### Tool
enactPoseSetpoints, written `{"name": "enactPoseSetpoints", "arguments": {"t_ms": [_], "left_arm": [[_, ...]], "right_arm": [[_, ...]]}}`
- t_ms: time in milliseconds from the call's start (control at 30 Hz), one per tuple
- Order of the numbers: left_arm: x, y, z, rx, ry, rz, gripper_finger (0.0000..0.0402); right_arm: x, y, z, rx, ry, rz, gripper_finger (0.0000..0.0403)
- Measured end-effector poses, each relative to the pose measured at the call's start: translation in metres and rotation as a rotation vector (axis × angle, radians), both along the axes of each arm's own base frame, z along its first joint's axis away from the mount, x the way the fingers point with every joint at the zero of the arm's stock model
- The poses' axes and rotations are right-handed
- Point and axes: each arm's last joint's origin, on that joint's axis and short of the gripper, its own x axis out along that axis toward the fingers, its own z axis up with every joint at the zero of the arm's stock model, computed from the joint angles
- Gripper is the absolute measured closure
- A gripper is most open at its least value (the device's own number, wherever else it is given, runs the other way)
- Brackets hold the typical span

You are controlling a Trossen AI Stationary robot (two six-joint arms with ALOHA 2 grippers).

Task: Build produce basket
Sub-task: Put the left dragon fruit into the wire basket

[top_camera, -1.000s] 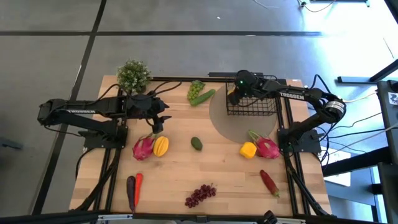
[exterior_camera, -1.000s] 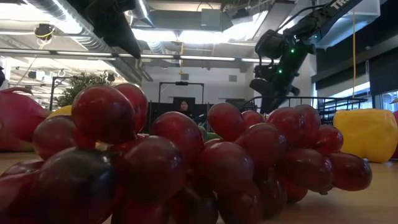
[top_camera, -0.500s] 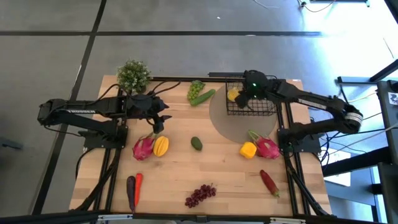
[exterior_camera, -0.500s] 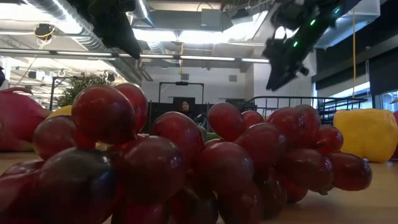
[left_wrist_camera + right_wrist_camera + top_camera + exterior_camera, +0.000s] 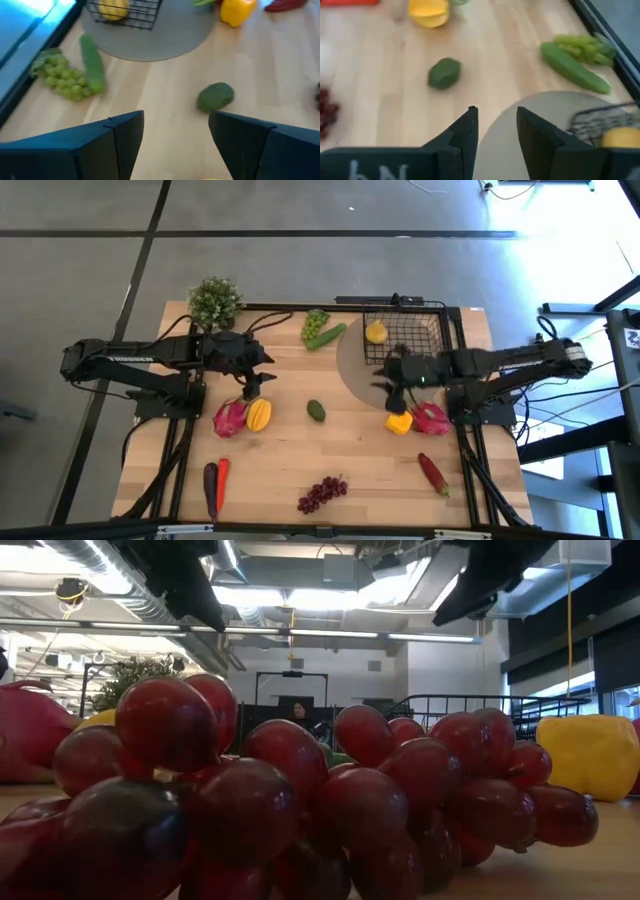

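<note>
Basket: the black wire basket (image 5: 404,340) stands on a grey round mat (image 5: 375,375) at the table's far right, with only a lemon (image 5: 376,332) inside.
Right gripper: the right gripper (image 5: 398,383) hangs over the mat's near edge, just on the near side of the basket, its fingers a little apart with nothing between them.
Nearest produce to it: the yellow pepper (image 5: 399,421) lies just nearer the front edge than this gripper, touching a pink dragon fruit (image 5: 430,418) on its outer side. My guess is that one of these is picked next.
Pepper's axis: blocky, no clear long axis from above.
Left gripper: the left gripper (image 5: 254,378) waits with fingers wide and empty, just beyond a second dragon fruit (image 5: 229,418) and a starfruit (image 5: 259,414).
Between the arms: the avocado (image 5: 316,411) lies nearer the left gripper.
Views differ: the right wrist view shows the gap between the right fingers plainly, which the high view does not. The low view is filled by red grapes (image 5: 290,795), hiding the lower part of the basket.
</note>
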Motion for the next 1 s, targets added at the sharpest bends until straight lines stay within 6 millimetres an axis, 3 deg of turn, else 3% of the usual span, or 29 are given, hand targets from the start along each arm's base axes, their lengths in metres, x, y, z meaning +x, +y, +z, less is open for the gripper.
{"name": "enactPoseSetpoints", "arguments": {"t_ms": [233,633,700,1000], "left_arm": [[0.000,0.000,0.000,-0.008,-0.001,-0.015,0.0188],[0.000,0.000,0.000,-0.018,-0.003,-0.008,0.0188],[0.000,0.000,0.000,-0.043,-0.008,0.009,0.0188],[-0.004,-0.001,-0.005,-0.065,0.056,0.012,0.0188]], "right_arm": [[0.002,0.034,-0.008,-0.078,0.030,0.087,0.0279],[0.002,0.036,-0.008,-0.032,0.021,0.059,0.0279],[0.004,0.033,0.002,0.021,-0.006,-0.002,0.0279],[0.007,0.031,0.083,0.145,-0.192,-0.067,0.0279]]}}
